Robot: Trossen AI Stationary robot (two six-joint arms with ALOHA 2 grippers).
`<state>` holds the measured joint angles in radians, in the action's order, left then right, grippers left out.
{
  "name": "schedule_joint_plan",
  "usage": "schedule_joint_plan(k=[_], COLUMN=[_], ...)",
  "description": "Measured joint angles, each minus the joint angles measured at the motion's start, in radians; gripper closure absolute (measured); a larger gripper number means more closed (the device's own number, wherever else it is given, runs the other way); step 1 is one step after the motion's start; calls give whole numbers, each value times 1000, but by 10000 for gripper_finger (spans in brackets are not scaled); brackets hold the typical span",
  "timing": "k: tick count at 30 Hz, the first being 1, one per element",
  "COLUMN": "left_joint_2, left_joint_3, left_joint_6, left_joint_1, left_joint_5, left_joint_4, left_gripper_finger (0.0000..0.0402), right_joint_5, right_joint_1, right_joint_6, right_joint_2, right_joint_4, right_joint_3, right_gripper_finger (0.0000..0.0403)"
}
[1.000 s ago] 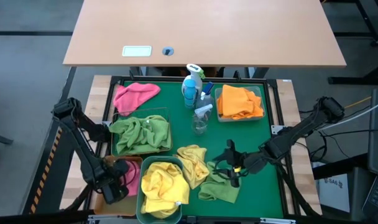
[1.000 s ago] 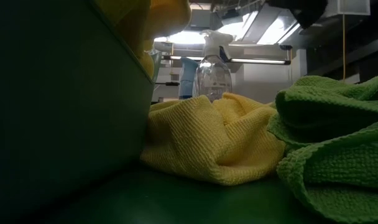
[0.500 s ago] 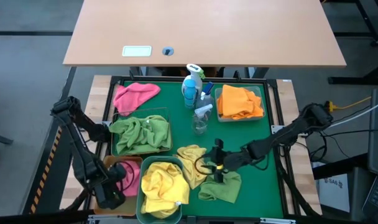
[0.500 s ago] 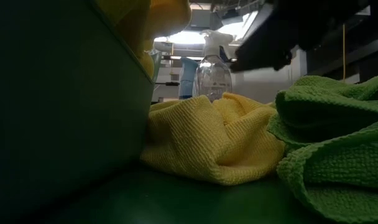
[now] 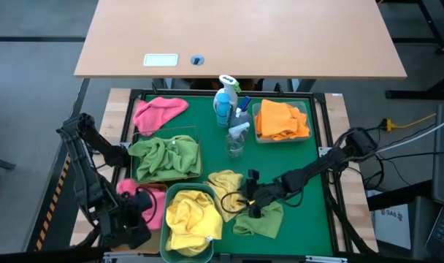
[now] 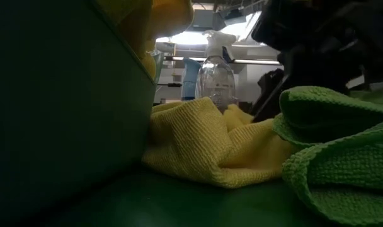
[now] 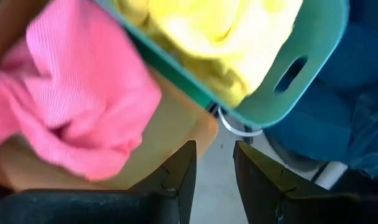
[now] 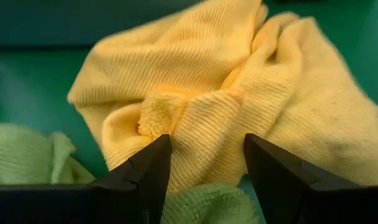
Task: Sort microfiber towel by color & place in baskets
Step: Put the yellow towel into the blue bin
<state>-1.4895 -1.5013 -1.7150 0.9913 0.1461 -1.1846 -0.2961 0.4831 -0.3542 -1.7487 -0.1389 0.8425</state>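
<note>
Reaching in from the right edge of the green tray [image 5: 309,157], the right gripper [image 5: 245,201] is found low over the loose yellow towel [image 5: 227,188] near the tray's front edge, with its fingers [image 8: 145,174] spread wide to either side of a raised fold and nothing gripped. A loose green towel [image 5: 260,219] is seen lying just beside it, touching the yellow one. The teal basket [image 5: 171,196] at the front edge is filled with yellow cloth, and the amber-tan basket [image 7: 176,124] at the front left corner is seen to hold a pink towel [image 5: 145,204]. The left gripper [image 7: 211,180] is positioned beyond that corner, its fingers slightly parted and empty. Green towels are held in the wire-mesh basket [image 5: 196,150], orange ones in the clear basket [image 5: 257,120] near the back right corner. Another pink towel [image 5: 158,112] is noted at the back left corner.
</note>
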Motion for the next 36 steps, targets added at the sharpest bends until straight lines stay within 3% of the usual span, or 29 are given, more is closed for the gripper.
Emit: schedule_joint_plan(k=[4,9,13,18,24,27,36], left_joint_2=[0,0,0,0,-18,-31,-74], left_joint_3=[0,0,0,0,0,0,0], left_joint_6=[33,34,34,34,107,160,422], left_joint_1=[-1,-1,-1,-1,-1,-7,-57], left_joint_5=[101,332,474,571,648,691,773], left_joint_4=[6,33,54,60,118,163,292], left_gripper_finger=[299,299,299,299,299,299,299], right_joint_5=[2,2,2,2,41,53,55], right_joint_1=[0,0,0,0,0,0,1], right_joint_6=[0,0,0,1,1,1,2], right_joint_2=[-24,-25,-25,-25,-12,10,117], right_joint_4=[-25,-40,-43,-43,-41,-42,-36], right_joint_3=[0,0,0,0,0,0,3], right_gripper_finger=[198,224,289,388,373,384,391])
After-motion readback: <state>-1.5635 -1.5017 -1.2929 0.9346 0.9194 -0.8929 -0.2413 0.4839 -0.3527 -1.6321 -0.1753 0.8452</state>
